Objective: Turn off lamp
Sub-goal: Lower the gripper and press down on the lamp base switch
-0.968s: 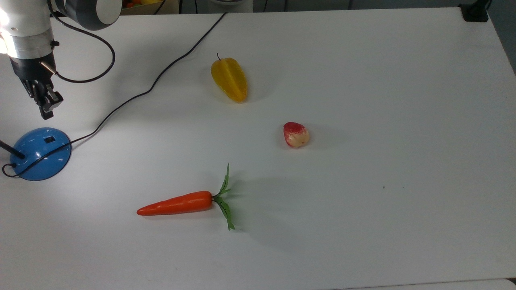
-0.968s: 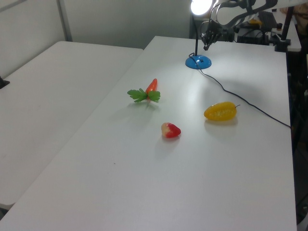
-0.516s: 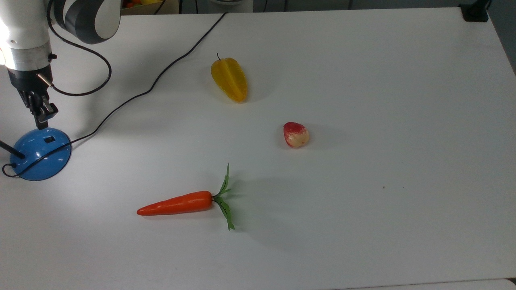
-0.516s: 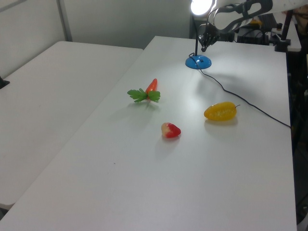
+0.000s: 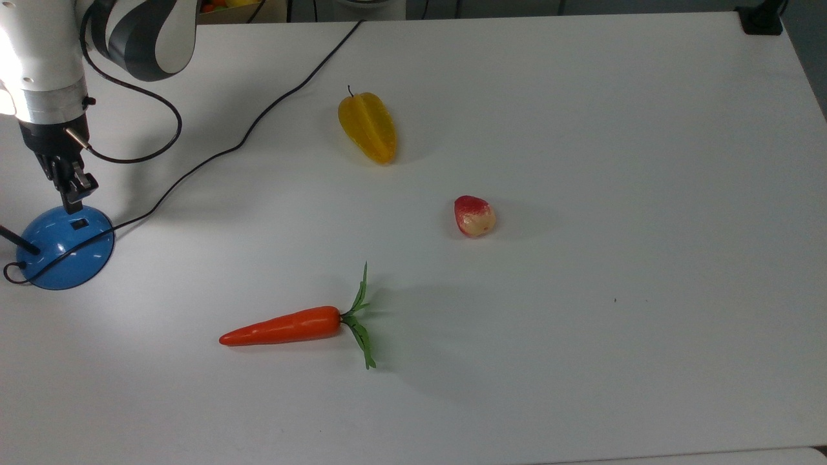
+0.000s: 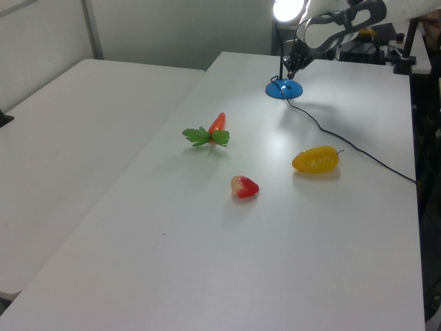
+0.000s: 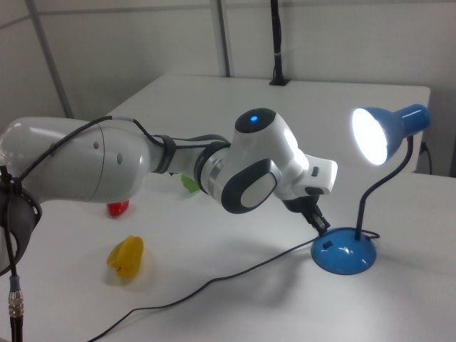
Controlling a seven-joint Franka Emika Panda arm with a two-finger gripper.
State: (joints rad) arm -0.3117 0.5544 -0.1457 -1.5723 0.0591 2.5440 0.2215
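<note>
The lamp's glossy blue dome base (image 5: 64, 252) stands at the top view's left edge, with a small black switch (image 5: 79, 224) on top and a thin black stem (image 5: 16, 240). Its cord (image 5: 213, 155) runs across the table to the far edge. In the right view the lamp head (image 7: 377, 135) is lit above the base (image 7: 344, 253). My gripper (image 5: 72, 201) points down, fingers shut with nothing between them. Its tip is at the base's rim, just short of the switch (image 7: 326, 246). The left view shows the gripper (image 6: 291, 71) just above the base (image 6: 284, 89).
A yellow starfruit (image 5: 367, 127), a red and cream fruit (image 5: 474, 216) and an orange carrot (image 5: 284, 326) with green leaves lie on the white table (image 5: 614, 194). A black clamp (image 5: 761, 19) sits at the top view's far right corner.
The gripper has come down and closer to the blue base, ending right beside the switch. The lamp stays lit, and the fruit and carrot have not moved.
</note>
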